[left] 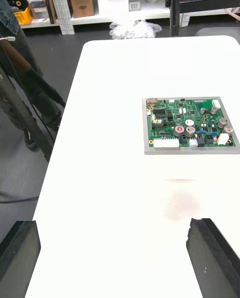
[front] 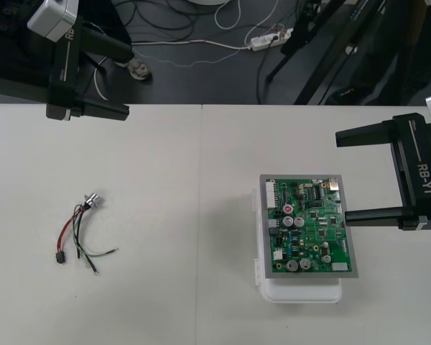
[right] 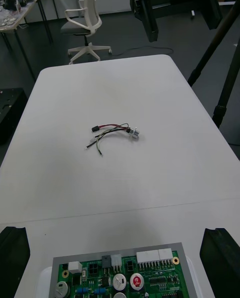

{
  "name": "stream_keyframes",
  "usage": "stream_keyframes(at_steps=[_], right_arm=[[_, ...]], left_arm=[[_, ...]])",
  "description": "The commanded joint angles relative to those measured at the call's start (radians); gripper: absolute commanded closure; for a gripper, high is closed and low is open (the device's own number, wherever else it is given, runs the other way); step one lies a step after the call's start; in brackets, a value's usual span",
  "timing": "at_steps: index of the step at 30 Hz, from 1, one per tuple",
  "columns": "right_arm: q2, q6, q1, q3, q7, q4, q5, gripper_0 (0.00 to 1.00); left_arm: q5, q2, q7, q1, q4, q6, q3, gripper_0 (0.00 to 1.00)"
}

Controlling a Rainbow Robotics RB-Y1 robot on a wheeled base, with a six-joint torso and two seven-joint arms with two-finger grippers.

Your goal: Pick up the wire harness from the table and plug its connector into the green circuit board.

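Wire harness (front: 82,230) is seen lying loose on the light table (front: 201,180), on the robot's left side, well apart from the green circuit board (front: 309,226). Its black plug (front: 59,258) is laid nearer the robot, w/ the metal socket (front: 94,201) at the far end. The thin wires are tangled and hard to trace.

Left gripper (front: 126,80) is held over the table's far left edge, fingers spread wide. Its arm is cut off at the corner.

Right gripper (front: 343,176) is held at the board's right edge, fingers also wide apart.

White base (front: 302,291) is mostly hidden under the board.
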Motion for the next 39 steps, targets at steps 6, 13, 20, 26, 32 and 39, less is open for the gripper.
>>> stream_keyframes(at_steps=[6, 13, 20, 26, 32, 39], right_arm=[[-0.02, -0.005, 0.002, -0.013, 0.052, 0.0, 0.004, 0.0], [-0.02, -0.005, 0.002, -0.013, 0.052, 0.0, 0.004, 0.0], [-0.02, -0.005, 0.002, -0.013, 0.052, 0.0, 0.004, 0.0], [-0.02, -0.005, 0.002, -0.013, 0.052, 0.0, 0.004, 0.0], [-0.02, -0.005, 0.002, -0.013, 0.052, 0.0, 0.004, 0.0], [-0.02, -0.005, 0.002, -0.013, 0.052, 0.0, 0.004, 0.0]], left_arm=[[-0.005, 0.003, -0.049, 0.012, -0.019, 0.043, 0.027, 0.14], [-0.005, 0.003, -0.049, 0.012, -0.019, 0.043, 0.027, 0.14], [-0.005, 0.003, -0.049, 0.012, -0.019, 0.043, 0.027, 0.14], [-0.005, 0.003, -0.049, 0.012, -0.019, 0.043, 0.027, 0.13], [-0.005, 0.003, -0.049, 0.012, -0.019, 0.043, 0.027, 0.14], [-0.006, -0.064, -0.052, 0.094, -0.005, 0.022, 0.005, 0.13]])
